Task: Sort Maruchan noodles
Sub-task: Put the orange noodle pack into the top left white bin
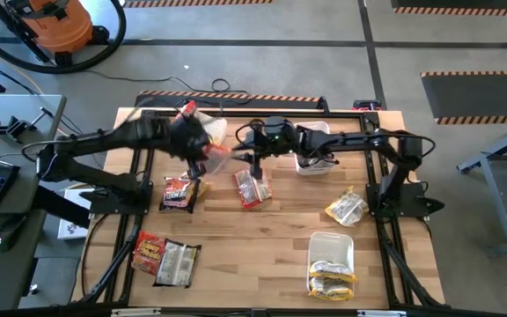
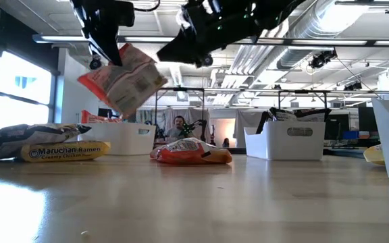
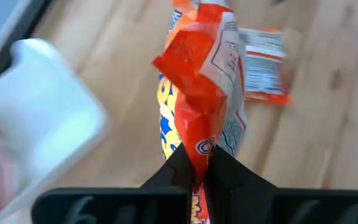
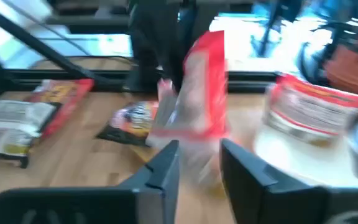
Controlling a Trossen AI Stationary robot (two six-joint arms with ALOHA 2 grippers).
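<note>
My left gripper (image 3: 199, 163) is shut on a red-orange Maruchan noodle packet (image 3: 207, 74), which hangs in the air over the table's far middle (image 1: 219, 151). My right gripper (image 4: 199, 152) is open just to the packet's right, one finger on either side of the packet's near end (image 4: 194, 134). More packets lie flat on the table. They are a red one (image 1: 252, 187), a dark one (image 1: 179, 192), a red and a silver one (image 1: 165, 257) near the front left, and a yellow one (image 1: 346, 209). My left gripper pinches the packet's crimped end (image 3: 199, 148) between its two fingers, slanting down from the table's left. The packet hangs tilted below the fingers (image 2: 123, 81), clear of the table. My right gripper: whether its fingers touch the packet, I cannot tell.
One white bin (image 1: 331, 239) at the front right holds yellow packets. Another (image 1: 313, 164) stands at the far middle. A third (image 1: 213, 130) at the far left holds a red packet. The two arms stand close together over the far middle.
</note>
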